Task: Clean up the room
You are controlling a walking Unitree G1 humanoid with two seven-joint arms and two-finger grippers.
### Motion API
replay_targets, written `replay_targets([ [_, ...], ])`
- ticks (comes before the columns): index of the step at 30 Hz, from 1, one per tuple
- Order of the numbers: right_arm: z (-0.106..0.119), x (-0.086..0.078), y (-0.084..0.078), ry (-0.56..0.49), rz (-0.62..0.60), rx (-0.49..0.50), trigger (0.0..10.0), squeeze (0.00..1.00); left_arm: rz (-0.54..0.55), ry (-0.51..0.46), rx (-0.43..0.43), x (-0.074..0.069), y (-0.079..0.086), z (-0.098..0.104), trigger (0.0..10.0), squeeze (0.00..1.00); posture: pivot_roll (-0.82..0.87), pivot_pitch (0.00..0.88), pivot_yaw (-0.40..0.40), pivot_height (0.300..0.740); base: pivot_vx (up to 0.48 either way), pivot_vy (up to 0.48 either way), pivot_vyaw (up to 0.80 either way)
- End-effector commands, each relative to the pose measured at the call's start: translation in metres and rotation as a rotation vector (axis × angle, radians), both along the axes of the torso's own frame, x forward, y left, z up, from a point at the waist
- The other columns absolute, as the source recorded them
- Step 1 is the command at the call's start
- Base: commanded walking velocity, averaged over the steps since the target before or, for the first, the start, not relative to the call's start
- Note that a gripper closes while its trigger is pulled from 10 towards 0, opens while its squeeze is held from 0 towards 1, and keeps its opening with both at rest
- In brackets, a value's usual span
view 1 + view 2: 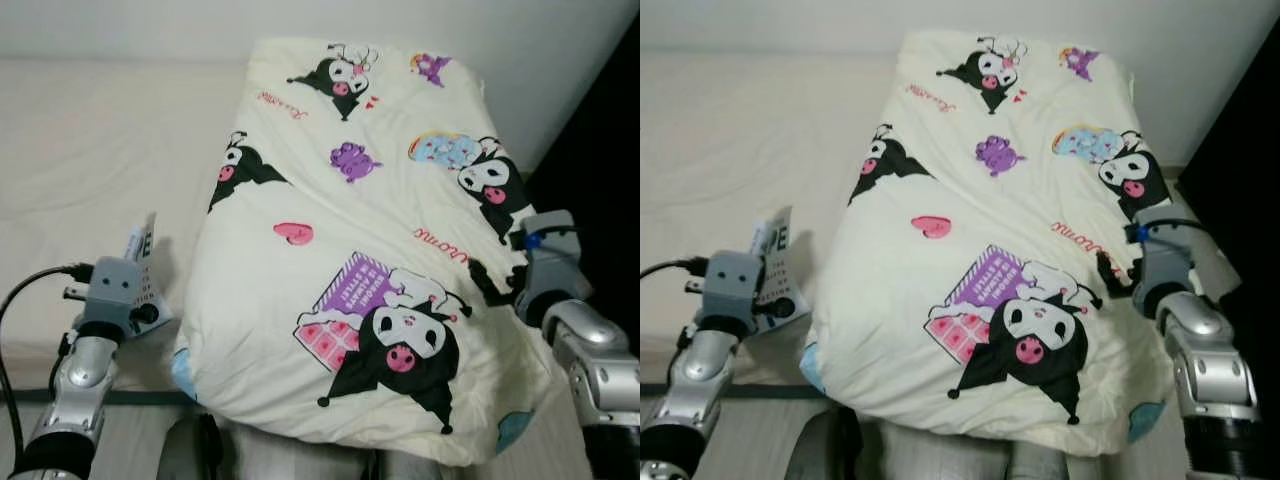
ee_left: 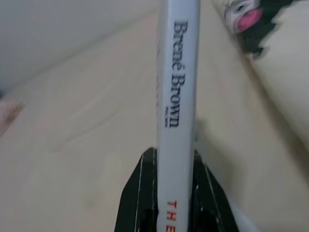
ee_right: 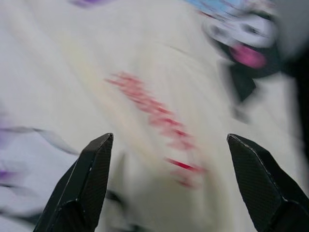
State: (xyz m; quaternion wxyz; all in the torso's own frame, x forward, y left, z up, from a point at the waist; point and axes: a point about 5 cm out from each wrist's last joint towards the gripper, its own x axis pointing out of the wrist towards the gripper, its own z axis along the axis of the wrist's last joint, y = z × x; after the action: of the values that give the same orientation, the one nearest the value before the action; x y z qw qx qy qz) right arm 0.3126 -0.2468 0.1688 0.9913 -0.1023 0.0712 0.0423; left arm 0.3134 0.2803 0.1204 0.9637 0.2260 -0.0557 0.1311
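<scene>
- My left pincer (image 2: 166, 193) is clamped on a book (image 2: 177, 96), fingers (image 2: 137, 193) pressed against both covers, spine facing the wrist camera.
- Spine reads "Brené Brown"; red letters below it are cut off at the frame edge.
- In the head view the book (image 1: 140, 262) stands upright over the bed (image 1: 90, 150), just left of the duvet.
- My right pincer (image 3: 169, 183) is spread wide, holding nothing, hovering close above the duvet (image 1: 370, 230) at its right edge.
- Duvet is cream with a cartoon print and lies folded on the bed.
- Right wrist view is motion-blurred; the red print there is unreadable.
- Duvet's near edge hides the mattress beneath it.
</scene>
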Motion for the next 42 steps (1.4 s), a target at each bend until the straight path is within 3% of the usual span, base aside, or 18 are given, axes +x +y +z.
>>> replay_targets([
  [1,-0.003,0.001,0.014,-0.004,0.068,0.009,10.0,0.0,0.065,-0.035,0.036,-0.002,0.015,0.012,10.0,0.0,-0.1,0.201,-0.042,0.561,0.0,0.0,0.8],
  [3,-0.01,0.006,0.061,-0.02,0.268,0.039,10.0,0.0,0.161,-0.095,0.086,-0.002,0.03,0.033,10.0,0.0,-0.08,0.197,-0.047,0.561,0.0,0.0,0.8],
  [4,-0.01,0.006,0.061,-0.02,0.268,0.039,10.0,0.0,0.161,-0.095,0.086,-0.002,0.03,0.033,10.0,0.0,-0.08,0.197,-0.047,0.561,0.0,0.0,0.8],
  [6,-0.015,0.009,0.098,-0.028,0.421,0.056,10.0,0.0,0.188,-0.111,0.104,-0.002,0.034,0.039,10.0,0.0,-0.07,0.196,-0.051,0.561,0.0,0.0,0.8],
  [7,-0.015,0.009,0.098,-0.028,0.421,0.056,10.0,0.0,0.188,-0.111,0.104,-0.002,0.034,0.039,10.0,0.0,-0.07,0.196,-0.051,0.561,0.0,0.0,0.8],
  [10,-0.023,0.014,0.125,-0.013,0.526,0.03,10.0,0.0,0.179,-0.078,0.1,-0.006,0.03,0.027,10.0,0.0,-0.06,0.196,-0.051,0.561,0.0,0.0,0.8],
  [13,-0.029,0.015,0.134,0.001,0.555,-0.026,10.0,0.0,0.171,-0.043,0.083,-0.01,0.025,0.013,10.0,0.0,-0.05,0.199,-0.054,0.561,0.0,0.0,0.8],
  [15,-0.031,0.016,0.136,0.004,0.56,-0.04,10.0,0.0,0.169,-0.03,0.078,-0.011,0.023,0.009,10.0,0.0,-0.05,0.199,-0.054,0.561,0.0,0.0,0.8],
  [22,-0.048,0.019,0.135,0.049,0.482,-0.039,10.0,0.0,0.108,0.116,-0.061,-0.016,0.001,-0.035,10.0,0.0,-0.06,0.201,-0.049,0.561,0.0,0.0,0.11],
  [23,-0.048,0.019,0.135,0.049,0.482,-0.039,10.0,0.0,0.108,0.116,-0.061,-0.016,0.001,-0.035,10.0,0.0,-0.06,0.201,-0.049,0.561,0.0,0.0,0.0],
  [27,-0.072,0.011,0.13,0.095,0.486,-0.09,10.0,0.0,0.073,0.247,-0.101,-0.024,-0.015,-0.068,10.0,0.0,-0.06,0.203,-0.043,0.561,0.0,0.0,0.0],
  [31,-0.078,0.009,0.129,0.105,0.48,-0.094,10.0,0.0,0.069,0.296,-0.102,-0.031,-0.019,-0.08,10.0,0.0,-0.07,0.203,-0.044,0.561,0.0,0.0,0.3],
  [34,-0.085,0.008,0.128,0.103,0.49,-0.151,10.0,0.0,0.08,0.387,-0.109,-0.048,-0.02,-0.103,10.0,0.0,-0.06,0.212,-0.041,0.561,0.0,0.0,0.0],
  [40,-0.089,0.009,0.133,0.09,0.523,-0.184,10.0,0.0,0.093,0.493,-0.098,-0.072,-0.017,-0.126,10.0,0.0,-0.04,0.224,-0.036,0.561,0.0,0.0,0.0],
  [42,-0.088,0.012,0.14,0.082,0.548,-0.189,10.0,0.0,0.107,0.556,-0.095,-0.088,-0.014,-0.139,10.0,0.0,-0.03,0.241,-0.031,0.561,0.0,0.0,0.53],
])
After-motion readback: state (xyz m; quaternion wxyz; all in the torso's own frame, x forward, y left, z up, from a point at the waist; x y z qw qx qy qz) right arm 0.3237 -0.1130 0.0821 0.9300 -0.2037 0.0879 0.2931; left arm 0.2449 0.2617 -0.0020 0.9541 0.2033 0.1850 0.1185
